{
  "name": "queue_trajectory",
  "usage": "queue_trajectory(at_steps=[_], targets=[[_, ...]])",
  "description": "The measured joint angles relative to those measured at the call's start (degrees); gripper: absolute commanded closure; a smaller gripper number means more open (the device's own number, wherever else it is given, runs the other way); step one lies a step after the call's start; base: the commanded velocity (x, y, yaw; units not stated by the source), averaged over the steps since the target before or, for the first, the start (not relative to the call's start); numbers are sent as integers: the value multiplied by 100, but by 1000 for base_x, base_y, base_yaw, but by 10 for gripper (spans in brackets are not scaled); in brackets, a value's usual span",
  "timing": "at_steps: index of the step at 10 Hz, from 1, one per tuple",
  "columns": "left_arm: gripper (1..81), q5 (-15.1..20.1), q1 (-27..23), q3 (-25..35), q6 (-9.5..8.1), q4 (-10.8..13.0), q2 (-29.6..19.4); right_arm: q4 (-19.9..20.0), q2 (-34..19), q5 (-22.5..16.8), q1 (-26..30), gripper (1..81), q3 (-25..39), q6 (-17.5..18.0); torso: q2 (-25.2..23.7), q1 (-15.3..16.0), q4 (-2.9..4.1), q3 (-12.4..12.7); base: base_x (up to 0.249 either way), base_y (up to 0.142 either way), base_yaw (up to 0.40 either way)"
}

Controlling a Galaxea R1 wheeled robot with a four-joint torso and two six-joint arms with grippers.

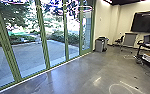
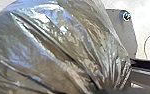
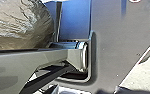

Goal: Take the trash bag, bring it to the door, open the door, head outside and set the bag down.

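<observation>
My left hand [image 2: 110, 85] is closed around the gathered neck of the trash bag [image 2: 53, 45], presumably so its weight hangs securely beside my base, indoors by the glass panels [image 1: 54, 35], while my right hand's state I cannot tell.

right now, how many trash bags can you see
1. The trash bag shows large in the left wrist view, creased and gathered; the right wrist view seems to catch it too. Another could hide behind it.
</observation>
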Motion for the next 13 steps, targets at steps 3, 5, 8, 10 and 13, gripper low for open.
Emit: queue_trajectory(at_steps=[3, 5, 8, 10, 13], targets=[[811, 2, 0, 2, 1, 0, 2, 0, 0, 0, 0, 10, -2, -2, 0, 2, 0, 0, 153, 0, 0], [811, -2, -2, 2, 1, 0, 0, 0, 0, 0, 0, 10, -2, -5, 0, 2, 0, 0, 153, -34, 0], [811, -2, -6, -5, 15, 0, -20, -2, -2, -2, 2, 10, 0, -16, 0, 4, 0, 0, 153, -79, 0], [811, -5, -9, 2, 20, 0, 2, 0, 0, 0, 0, 10, -2, -11, 0, 2, 0, 0, 154, -90, 0], [811, -2, -6, 2, 20, 0, 2, -2, 0, 0, 2, 10, -2, -13, 0, 2, 0, 0, 154, -98, 0]])
